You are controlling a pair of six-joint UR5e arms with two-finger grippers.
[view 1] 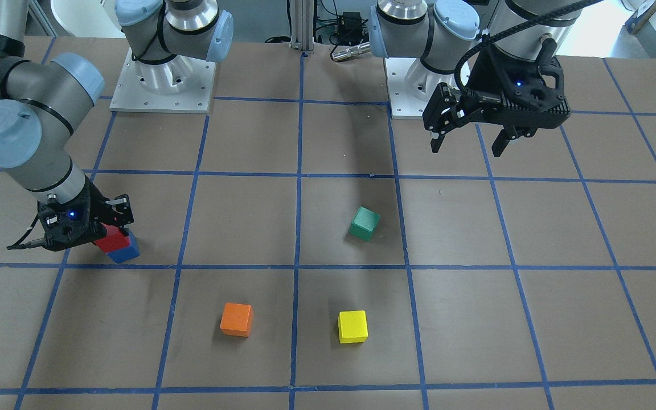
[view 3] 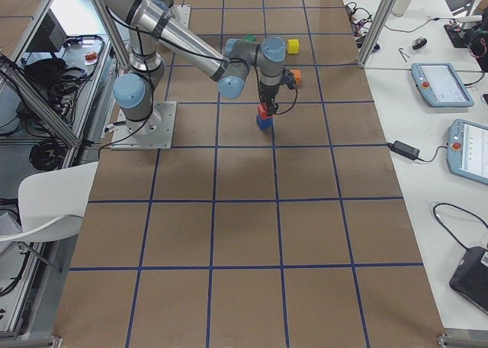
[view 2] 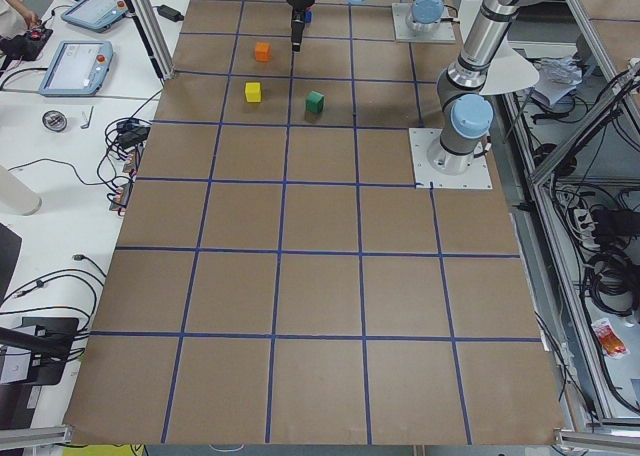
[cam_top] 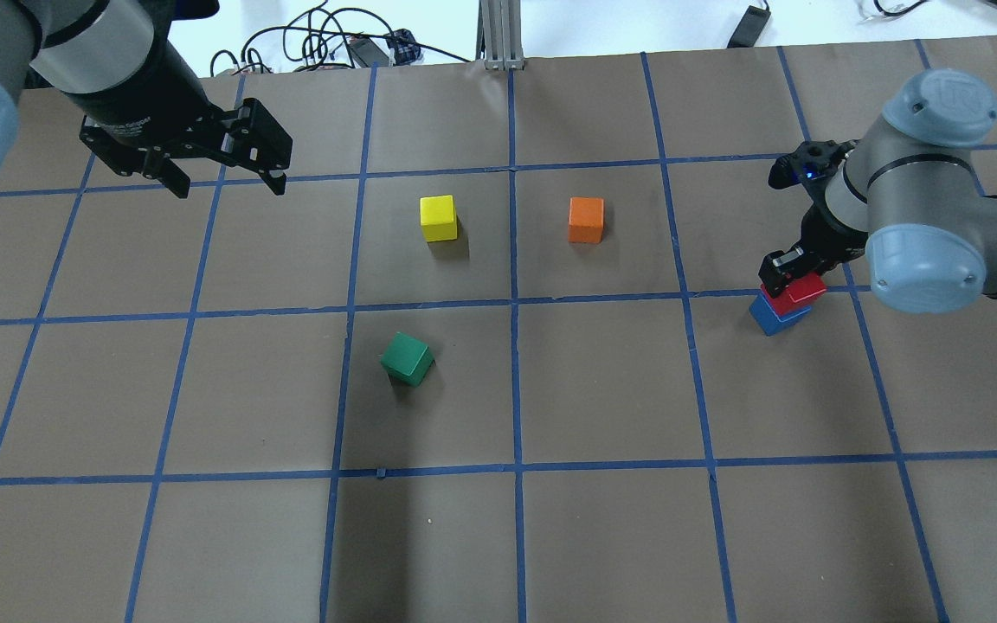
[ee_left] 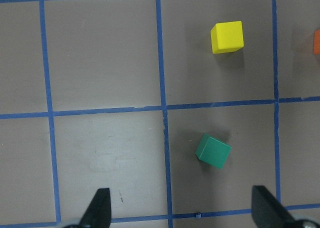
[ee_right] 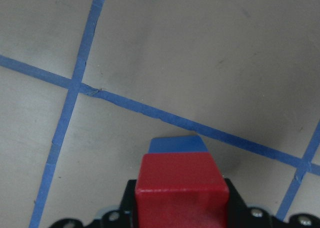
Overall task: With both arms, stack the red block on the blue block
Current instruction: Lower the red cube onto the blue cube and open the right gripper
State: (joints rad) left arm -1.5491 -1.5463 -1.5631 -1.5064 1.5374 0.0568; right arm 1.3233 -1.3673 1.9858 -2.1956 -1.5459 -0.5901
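Observation:
The red block (view 1: pixel 113 239) sits on top of the blue block (view 1: pixel 124 252), slightly offset, at a blue tape line on the table. My right gripper (view 1: pixel 114 228) is shut on the red block, fingers on its two sides. The stack also shows in the overhead view, red block (cam_top: pixel 801 290) on blue block (cam_top: pixel 774 317), and in the right wrist view, red block (ee_right: pixel 180 183) over blue block (ee_right: pixel 177 144). My left gripper (view 1: pixel 470 139) is open and empty, held high above the table near its base, far from the stack.
A green cube (cam_top: pixel 406 358) lies tilted near the table's middle. A yellow cube (cam_top: pixel 438 218) and an orange cube (cam_top: pixel 586 220) stand beyond it. The brown table (cam_top: pixel 602 536) bears a blue tape grid.

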